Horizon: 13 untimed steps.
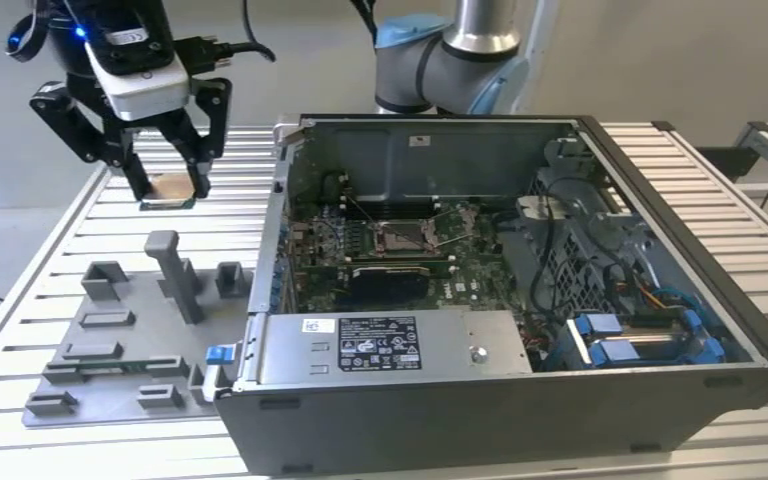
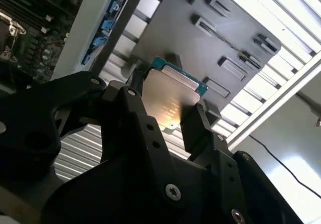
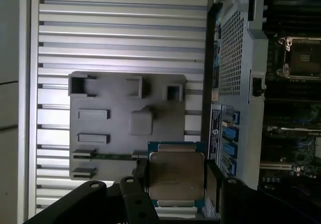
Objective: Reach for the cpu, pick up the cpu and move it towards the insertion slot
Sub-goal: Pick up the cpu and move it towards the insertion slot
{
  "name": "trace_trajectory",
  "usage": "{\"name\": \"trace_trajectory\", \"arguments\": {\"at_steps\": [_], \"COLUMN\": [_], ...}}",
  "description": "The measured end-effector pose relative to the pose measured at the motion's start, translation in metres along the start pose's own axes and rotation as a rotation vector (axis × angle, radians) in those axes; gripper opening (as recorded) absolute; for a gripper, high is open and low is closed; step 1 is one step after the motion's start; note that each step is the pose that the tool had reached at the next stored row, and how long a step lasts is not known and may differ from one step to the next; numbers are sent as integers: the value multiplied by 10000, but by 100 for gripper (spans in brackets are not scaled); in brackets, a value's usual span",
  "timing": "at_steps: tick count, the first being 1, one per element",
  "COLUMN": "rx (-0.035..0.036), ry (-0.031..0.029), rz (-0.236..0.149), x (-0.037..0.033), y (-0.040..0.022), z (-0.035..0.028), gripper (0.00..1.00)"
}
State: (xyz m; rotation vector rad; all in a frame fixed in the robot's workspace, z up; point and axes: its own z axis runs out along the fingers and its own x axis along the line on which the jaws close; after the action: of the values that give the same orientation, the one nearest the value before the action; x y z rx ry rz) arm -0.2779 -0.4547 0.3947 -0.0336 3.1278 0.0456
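Observation:
My gripper (image 1: pixel 168 196) hangs above the slatted table at the exterior view's left, shut on the cpu (image 1: pixel 168 186), whose tan top faces the camera. In both wrist views the silvery square cpu (image 2: pixel 170 91) (image 3: pixel 175 176), edged in green, sits clamped between the black fingers (image 2: pixel 195 126) (image 3: pixel 213 186). The insertion slot (image 1: pixel 404 236) lies open inside the computer case, well toward the exterior view's right of the gripper, with its shiny frame and lever visible in the first wrist view (image 3: pixel 302 58).
A grey fixture plate (image 1: pixel 117 345) with upright blocks lies on the table below the gripper. The open computer case (image 1: pixel 518 300) has a tall side wall (image 1: pixel 277 200) between gripper and motherboard. The arm's base (image 1: pixel 444 60) stands behind the case.

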Motion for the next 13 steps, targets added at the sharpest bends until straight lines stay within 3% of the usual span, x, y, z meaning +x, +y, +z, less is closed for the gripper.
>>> {"name": "trace_trajectory", "arguments": {"at_steps": [13], "rx": [0], "ry": [1], "rz": [1], "x": [-589], "y": [-13], "z": [8], "gripper": [0]}}
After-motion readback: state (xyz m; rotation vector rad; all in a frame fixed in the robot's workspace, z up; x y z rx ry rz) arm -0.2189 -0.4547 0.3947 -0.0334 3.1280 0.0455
